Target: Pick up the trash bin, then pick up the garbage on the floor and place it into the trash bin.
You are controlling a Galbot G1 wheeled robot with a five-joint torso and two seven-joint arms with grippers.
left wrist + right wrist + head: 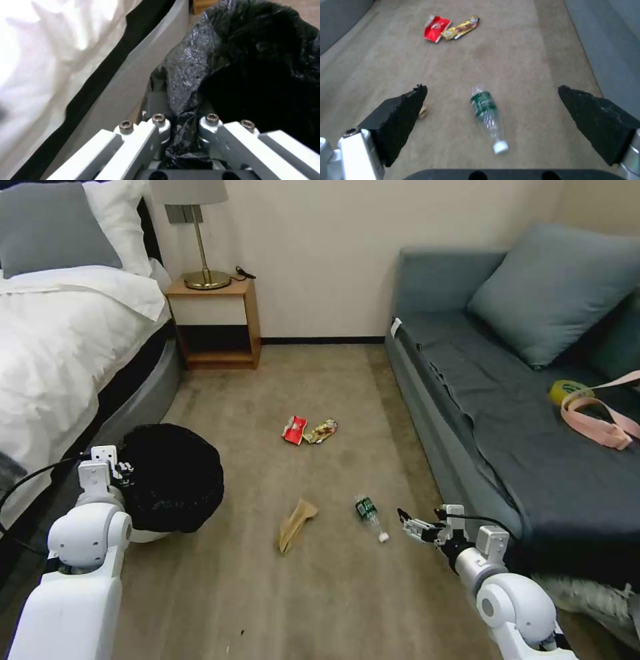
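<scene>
The trash bin (170, 477), white with a black bag over its rim, sits at the lower left beside the bed. My left gripper (123, 470) is shut on its bagged rim (181, 130). Garbage lies on the carpet: a clear bottle with a green label (370, 515) (486, 116), a tan paper wrapper (295, 523), a red wrapper (294, 430) (435, 28) and a gold wrapper (321, 431) (461, 28). My right gripper (407, 520) (493, 110) hangs open just right of the bottle, its black pads (403, 117) wide apart above it.
A bed (60, 347) lines the left, a grey sofa (507, 400) the right, with a yellow-green tape roll (567, 392) and pink strap on its seat. A wooden nightstand (217, 323) with a lamp stands at the back wall. Open carpet runs between.
</scene>
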